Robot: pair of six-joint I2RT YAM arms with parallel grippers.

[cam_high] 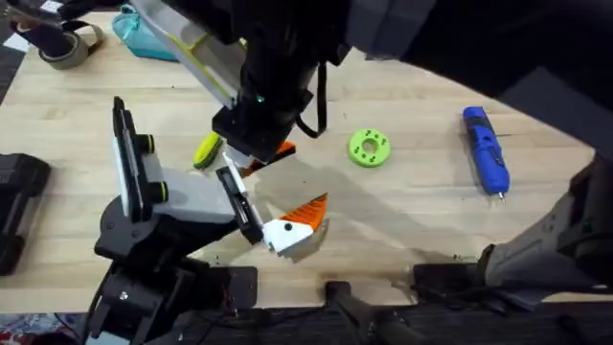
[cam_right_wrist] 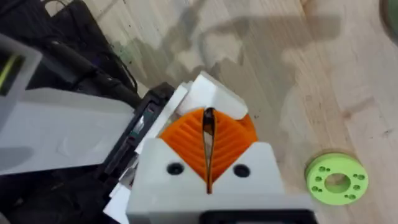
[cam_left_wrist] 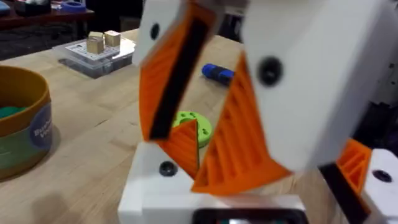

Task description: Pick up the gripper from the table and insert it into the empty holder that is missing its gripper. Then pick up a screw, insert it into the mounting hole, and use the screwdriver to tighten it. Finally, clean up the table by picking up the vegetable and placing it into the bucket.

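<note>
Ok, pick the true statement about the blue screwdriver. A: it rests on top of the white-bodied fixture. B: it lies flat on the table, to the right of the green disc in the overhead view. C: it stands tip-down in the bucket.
B: the screwdriver lies flat on the bare table, well to the right of the green disc, with nothing touching it.

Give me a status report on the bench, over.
Right gripper shut, down beside the holder. Screwdriver on the table, not held. Vegetable close by that gripper.
</note>
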